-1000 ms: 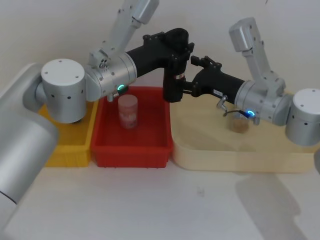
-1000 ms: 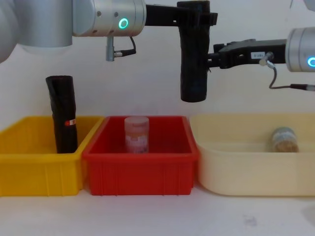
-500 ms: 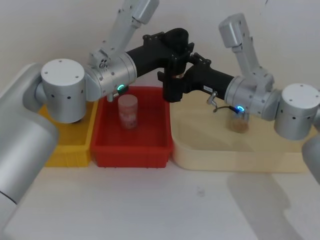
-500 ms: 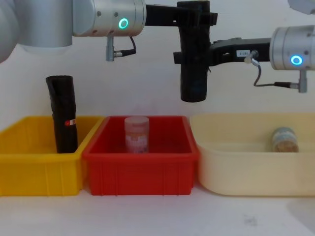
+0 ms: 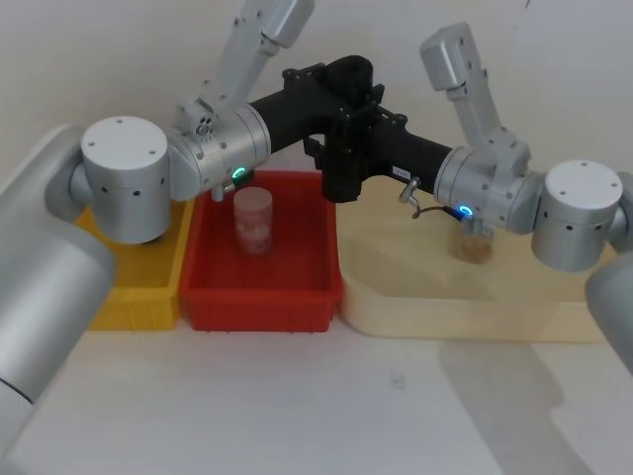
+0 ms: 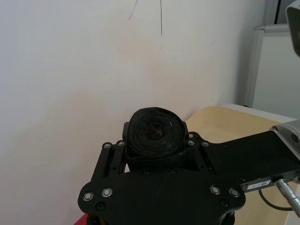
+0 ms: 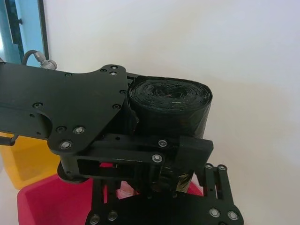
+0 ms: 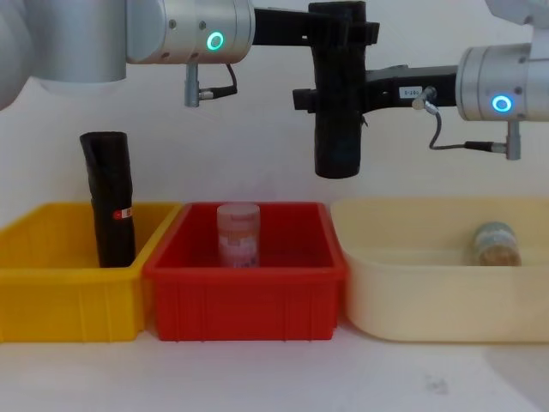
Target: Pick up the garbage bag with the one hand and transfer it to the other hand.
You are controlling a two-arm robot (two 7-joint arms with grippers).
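Note:
The garbage bag [image 8: 336,150], a black roll, hangs upright in the air above the right rim of the red bin. My left gripper [image 8: 343,30], on the green-ringed arm, is shut on its upper end. My right gripper [image 8: 330,93], on the blue-ringed arm, reaches in from the right at mid-height. It is open, with one finger on each side of the roll. The left wrist view looks down on the roll's coiled top [image 6: 154,133] held in black jaws. In the right wrist view the roll [image 7: 171,101] stands close between both grippers' plates.
A look-alike black roll [image 8: 111,202] with a red label leans in the yellow bin [image 8: 60,292]. A clear jar [image 8: 238,233] stands in the red bin [image 8: 244,296]. The cream tub [image 8: 437,300] on the right holds a small jar [image 8: 493,245].
My right gripper has slid left from beside the roll until its fingers straddle it. The left gripper and the roll have stayed where they were.

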